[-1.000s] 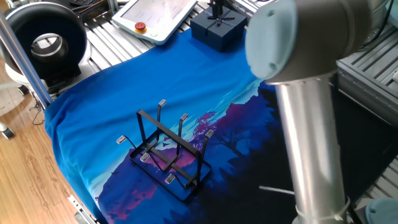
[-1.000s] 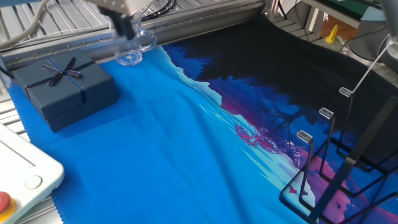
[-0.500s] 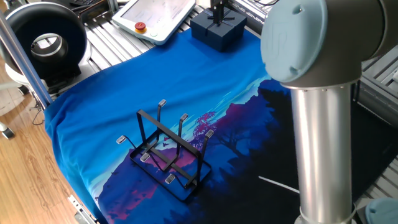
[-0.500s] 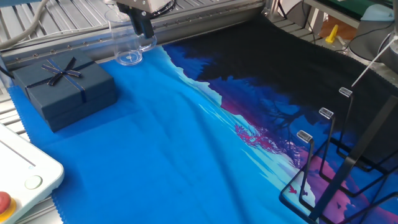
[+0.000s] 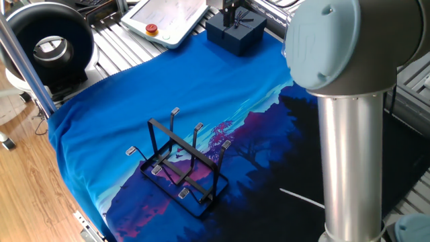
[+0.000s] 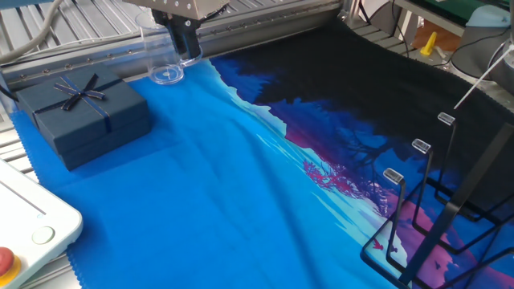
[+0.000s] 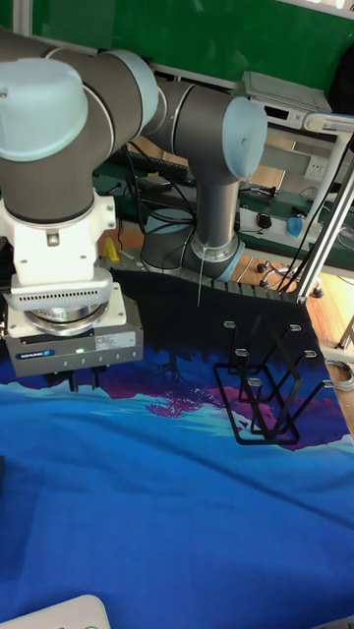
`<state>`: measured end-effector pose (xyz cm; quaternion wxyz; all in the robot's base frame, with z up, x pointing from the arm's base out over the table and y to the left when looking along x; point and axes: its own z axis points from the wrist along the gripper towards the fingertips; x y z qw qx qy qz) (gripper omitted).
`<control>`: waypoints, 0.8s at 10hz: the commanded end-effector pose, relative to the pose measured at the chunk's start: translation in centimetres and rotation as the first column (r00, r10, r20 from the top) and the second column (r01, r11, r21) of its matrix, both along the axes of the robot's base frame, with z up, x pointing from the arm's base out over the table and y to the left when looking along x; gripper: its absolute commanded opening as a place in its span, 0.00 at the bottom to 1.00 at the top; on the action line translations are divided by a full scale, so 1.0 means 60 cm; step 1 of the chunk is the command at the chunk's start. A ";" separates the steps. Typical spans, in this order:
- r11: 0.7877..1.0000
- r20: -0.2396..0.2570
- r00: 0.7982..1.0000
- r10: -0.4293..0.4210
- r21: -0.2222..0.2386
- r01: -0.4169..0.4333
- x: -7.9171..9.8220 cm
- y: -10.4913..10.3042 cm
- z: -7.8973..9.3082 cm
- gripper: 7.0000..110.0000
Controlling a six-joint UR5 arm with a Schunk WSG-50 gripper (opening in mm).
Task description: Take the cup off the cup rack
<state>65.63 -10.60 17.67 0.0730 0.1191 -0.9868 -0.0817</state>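
Item: the cup [image 6: 167, 63]. Clear mug, standing upright on its thick base at the far edge of the worktop [image 6: 241, 201], at roughly 11 o'clock in the other fixed view, where the blue cloth [image 6: 201, 185] meets bare metal slats. Long axis vertical, mouth up. The handle is not clearly visible; it seems to sit on the side towards the fingers, at about 3 o'clock.

Item: gripper [image 6: 186, 48]. Poised high over the cloth, apart from the cup, dark fingers [image 6: 190, 50] pointing down. They do not clasp the glass.

Item: cup rack [image 5: 180, 165]. Black frame, grey-tipped prongs slanting upward, all bare. Sits well apart from the cup, at about 5 o'clock in the other fixed view. Judgement: the removal itself looks done, the cup being set down clear of the rack.

Item: dark gift box [image 6: 80, 116], ribboned, near the cup at its 7 o'clock.
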 end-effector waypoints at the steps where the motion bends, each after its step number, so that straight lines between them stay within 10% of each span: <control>1: 0.999 -0.011 0.999 -0.033 0.037 0.034 -0.003 0.018 0.005 0.15; 5: 0.989 0.028 0.989 -0.145 -0.025 0.146 -0.098 0.085 -0.012 0.15; 8: 0.989 0.023 0.988 -0.150 -0.019 0.150 -0.114 0.107 -0.035 0.15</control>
